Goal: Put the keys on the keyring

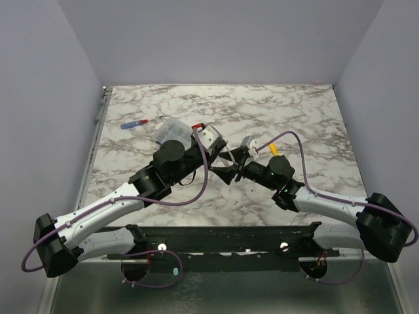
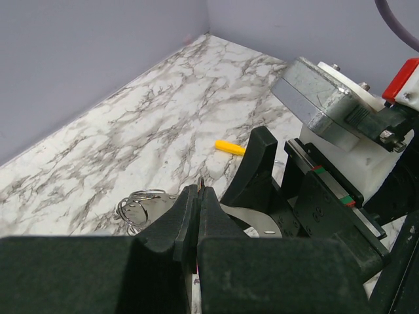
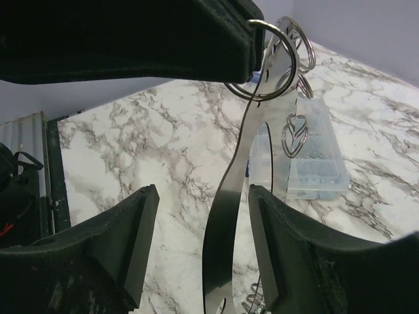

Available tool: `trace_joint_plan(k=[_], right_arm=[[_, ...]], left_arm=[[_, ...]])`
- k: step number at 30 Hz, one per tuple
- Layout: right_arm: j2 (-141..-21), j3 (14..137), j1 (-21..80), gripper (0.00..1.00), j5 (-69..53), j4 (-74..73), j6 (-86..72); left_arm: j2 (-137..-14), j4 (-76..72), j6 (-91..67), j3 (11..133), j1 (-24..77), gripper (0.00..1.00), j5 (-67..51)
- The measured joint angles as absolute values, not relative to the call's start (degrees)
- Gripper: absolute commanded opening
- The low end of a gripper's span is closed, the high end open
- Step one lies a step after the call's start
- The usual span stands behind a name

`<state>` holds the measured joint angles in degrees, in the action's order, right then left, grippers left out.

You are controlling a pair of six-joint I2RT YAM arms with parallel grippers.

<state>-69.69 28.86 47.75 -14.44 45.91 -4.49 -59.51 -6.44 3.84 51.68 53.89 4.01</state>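
Note:
My left gripper (image 2: 198,193) is shut on the keyring (image 3: 298,62), a thin silver wire loop whose edge peeks out at the fingertips (image 2: 200,185). From the loop hangs a flat silvery metal strip (image 3: 236,216) with smaller rings, one of them heart-shaped (image 3: 294,131). My right gripper (image 3: 203,203) is open and straddles that strip, which sits nearer its right finger (image 3: 288,242) without clearly touching it. From above, both grippers (image 1: 226,157) (image 1: 228,173) meet at mid-table. A yellow-handled screwdriver lies on the marble beside the right arm.
A clear plastic compartment box (image 1: 171,127) (image 3: 314,157) lies behind the left gripper. A red-and-blue-handled screwdriver (image 1: 141,122) is at the back left. Purple cables loop off both arms. Grey walls close the table (image 1: 308,111) on three sides.

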Motion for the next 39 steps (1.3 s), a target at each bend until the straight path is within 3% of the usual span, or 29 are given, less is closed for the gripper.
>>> trace_joint_plan(k=[6,14,22,39], right_arm=[[-70.52,28.99,48.23,0.55,-14.44,45.32,-4.23],[-71.18,29.19,48.75,0.21,-14.44,44.91,-3.29],[-71.26,29.93,49.10,0.02,-14.35,44.38,-2.72],[-68.88,30.48,49.32,0.01,-13.06,39.75,-0.86]], left_arm=[[-59.05,-6.79,3.75,51.09,53.60,0.00,3.95],[-58.33,-7.46,3.64,50.72,53.60,0.00,3.88],[-58.02,-7.66,3.60,50.59,53.58,0.00,3.66],[-57.30,-7.79,2.96,50.06,53.58,0.00,3.27]])
